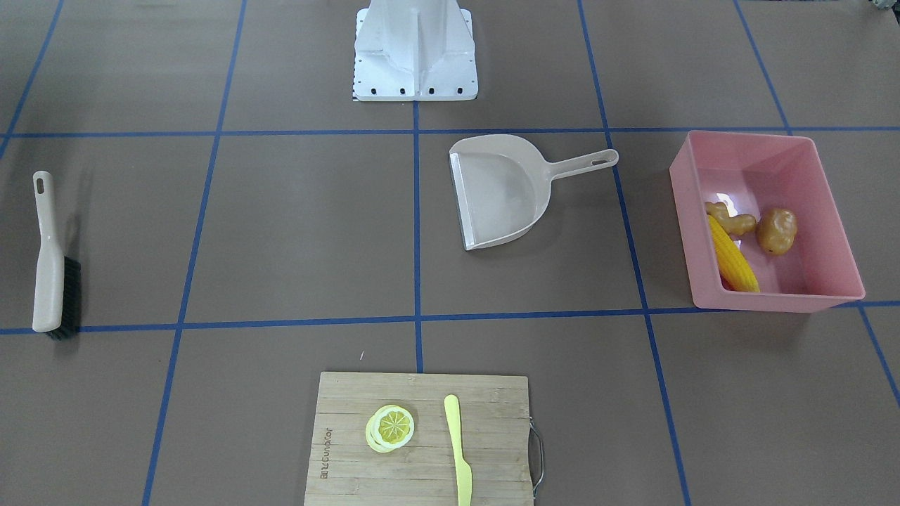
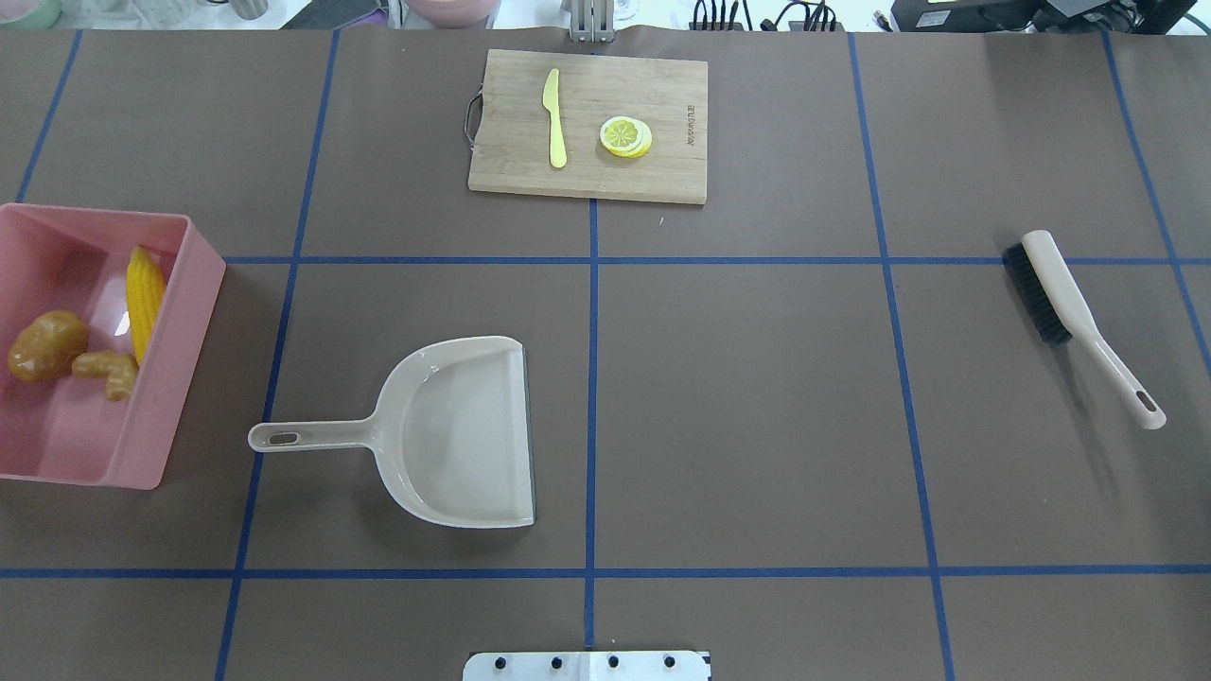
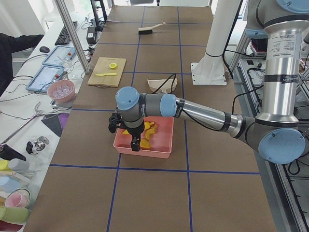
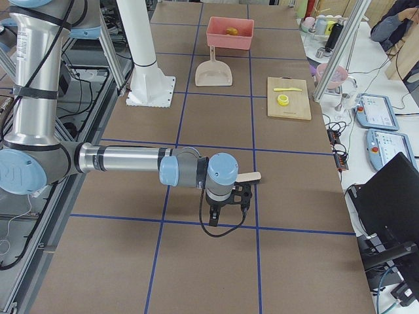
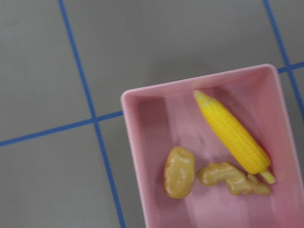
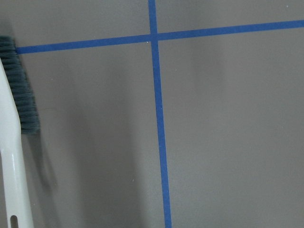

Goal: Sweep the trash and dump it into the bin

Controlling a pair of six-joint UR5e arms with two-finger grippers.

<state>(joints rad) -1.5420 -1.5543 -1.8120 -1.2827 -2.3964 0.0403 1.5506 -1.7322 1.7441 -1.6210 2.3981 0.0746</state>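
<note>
The pink bin (image 1: 773,301) stands at the table's left end and also shows in the overhead view (image 2: 175,359). In it lie the yellow corn cob (image 1: 731,256), the brown potato (image 1: 777,230) and the tan ginger root (image 1: 731,221). The left wrist view looks down on the corn (image 5: 232,130), potato (image 5: 179,172) and ginger (image 5: 232,176). My left gripper (image 3: 134,144) hangs above the bin and shows only in the exterior left view. My right gripper (image 4: 227,204) hangs above the brush, seen in the exterior right view. I cannot tell whether either is open or shut.
A beige dustpan (image 2: 464,430) lies empty left of centre, handle toward the bin. A beige brush (image 2: 1069,303) with black bristles lies at the right end. A bamboo cutting board (image 2: 672,161) at the far edge carries a lemon slice (image 2: 625,136) and a pale yellow knife (image 2: 554,118).
</note>
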